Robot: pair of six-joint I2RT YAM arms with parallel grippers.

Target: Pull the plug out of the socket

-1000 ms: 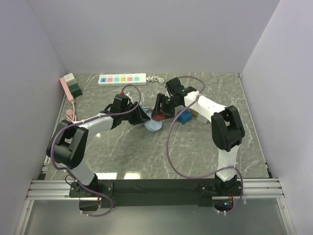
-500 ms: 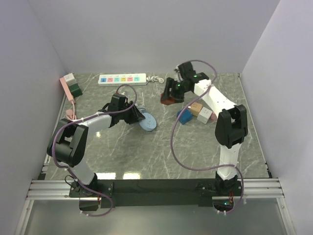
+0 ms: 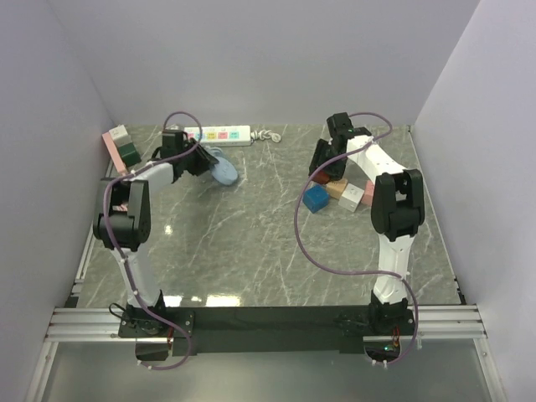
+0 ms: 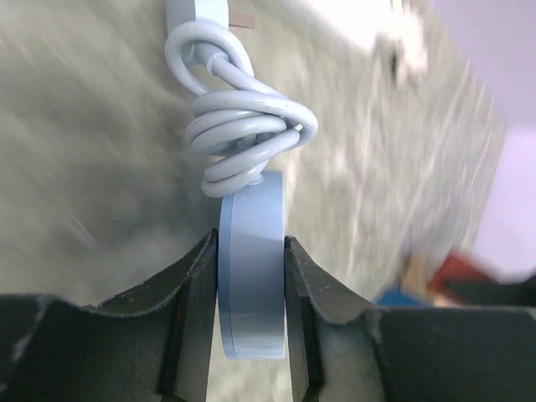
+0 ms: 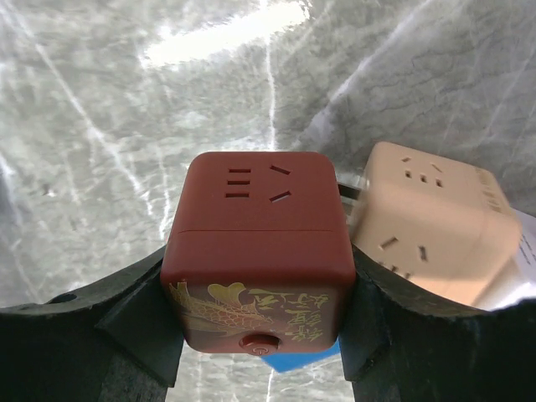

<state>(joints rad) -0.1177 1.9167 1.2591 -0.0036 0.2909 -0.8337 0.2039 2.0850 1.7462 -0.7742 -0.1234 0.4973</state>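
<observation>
The socket, a long white power strip with pastel panels, lies along the back edge, its left end hidden by my left arm. Just in front of it, my left gripper is shut on a flat light-blue disc, held on edge. A coiled white cord runs from the disc to what looks like the plug, cut off by the frame's top edge. At the back right, my right gripper is shut on a red cube adapter with outlet slots.
A beige cube adapter, a blue cube and a white-pink cube sit under and beside the right gripper. A white and green block and a pink strip lie by the left wall.
The grippers were together at the table's middle and have swung apart. The left carried the blue disc to the back left, the right carried the red cube to the back right.
</observation>
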